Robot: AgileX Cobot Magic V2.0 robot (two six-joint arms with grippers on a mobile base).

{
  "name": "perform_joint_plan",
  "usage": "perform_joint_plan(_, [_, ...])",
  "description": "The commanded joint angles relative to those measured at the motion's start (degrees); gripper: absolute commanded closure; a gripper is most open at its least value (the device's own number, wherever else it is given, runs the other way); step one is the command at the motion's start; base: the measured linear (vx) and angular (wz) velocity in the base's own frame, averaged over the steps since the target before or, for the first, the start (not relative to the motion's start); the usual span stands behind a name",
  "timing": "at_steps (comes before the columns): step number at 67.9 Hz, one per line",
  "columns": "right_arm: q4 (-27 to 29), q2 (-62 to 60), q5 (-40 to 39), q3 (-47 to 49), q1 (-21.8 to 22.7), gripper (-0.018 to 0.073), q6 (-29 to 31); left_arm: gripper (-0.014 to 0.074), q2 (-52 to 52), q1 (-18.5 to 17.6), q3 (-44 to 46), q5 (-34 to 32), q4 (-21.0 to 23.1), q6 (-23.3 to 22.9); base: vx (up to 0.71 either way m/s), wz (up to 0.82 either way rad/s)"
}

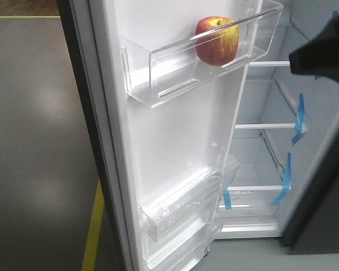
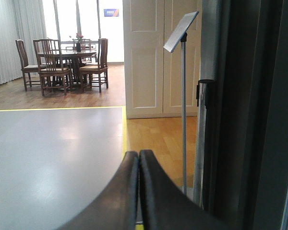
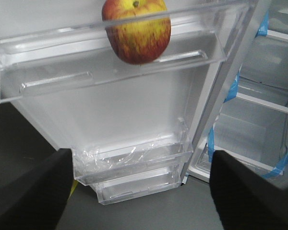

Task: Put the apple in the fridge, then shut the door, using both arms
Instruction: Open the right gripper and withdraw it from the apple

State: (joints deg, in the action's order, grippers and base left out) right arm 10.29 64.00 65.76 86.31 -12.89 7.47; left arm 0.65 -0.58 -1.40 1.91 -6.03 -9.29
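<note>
The apple, red with yellow streaks, rests in the upper clear bin on the white inside of the open door. Behind the door, the fridge shows white shelves and blue tape strips. In the right wrist view the apple sits in that bin, above and beyond my right gripper, which is open and holds nothing. My left gripper is shut with nothing between its fingers, just left of the door's dark outer side. A blurred black arm part hangs at the upper right.
Two lower clear bins sit on the door near the dark grey floor. Yellow floor tape runs beside the door. A thin sign stand stands ahead of the left gripper. A dining table with chairs is far back.
</note>
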Motion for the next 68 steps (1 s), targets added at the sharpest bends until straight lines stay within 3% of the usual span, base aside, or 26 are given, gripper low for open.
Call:
perform_joint_plan(1, [-0.66,-6.82,-6.48,-5.98,0.07,0.0004,-0.22,0.0602,0.89,-0.05,-1.64,-4.39,0.25,-0.46,0.0,0.0])
perform_joint_plan(29, [-1.44,-30.55,-6.28,-31.16,0.12,0.0006,-0.68,0.0602,0.89,-0.05,-1.64,-4.39,0.25,-0.46,0.0,0.0])
perform_joint_plan(68, [2.6,-52.46,8.05,-39.2,0.2,0.0007,-0.41,0.0602,0.89,-0.05,-1.64,-4.39,0.25,-0.46,0.0,0.0])
